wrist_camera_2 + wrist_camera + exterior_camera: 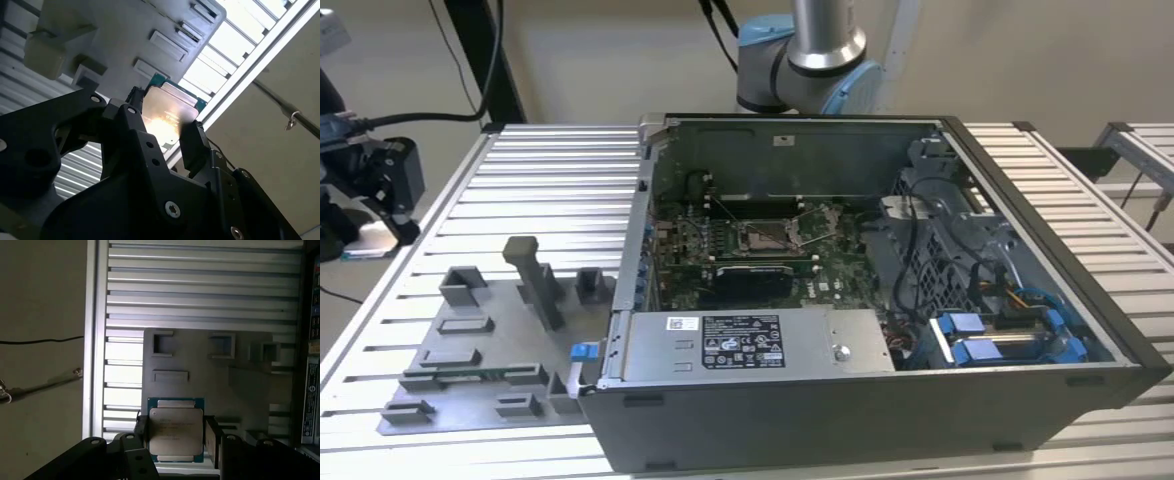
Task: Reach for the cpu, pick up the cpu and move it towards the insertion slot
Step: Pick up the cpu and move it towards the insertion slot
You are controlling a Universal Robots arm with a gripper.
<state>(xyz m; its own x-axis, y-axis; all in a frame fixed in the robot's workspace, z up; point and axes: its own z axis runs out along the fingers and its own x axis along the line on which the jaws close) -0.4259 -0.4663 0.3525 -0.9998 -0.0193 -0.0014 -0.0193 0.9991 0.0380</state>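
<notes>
Your gripper (175,435) holds the cpu (176,432), one finger (211,440) on each side. The cpu is held in the air, off the grey fixture plate (200,375). Beyond the plate, inside the open computer case (854,400), sits the insertion slot (767,237).

The cpu (176,434) is a flat square chip with a silvery metal top plate and a thin green board edge around it. In the first wrist view it is held in the air between the fingers, its top facing the camera, in front of a grey holder plate (200,375). In the second wrist view the cpu (167,112) shows a bright glare on its metal top. The insertion slot (762,236) is a square socket with a shiny metal frame and dark centre, set flat on the green circuit board (720,262) inside the open computer case (854,410), well apart from the holder plate.
</notes>
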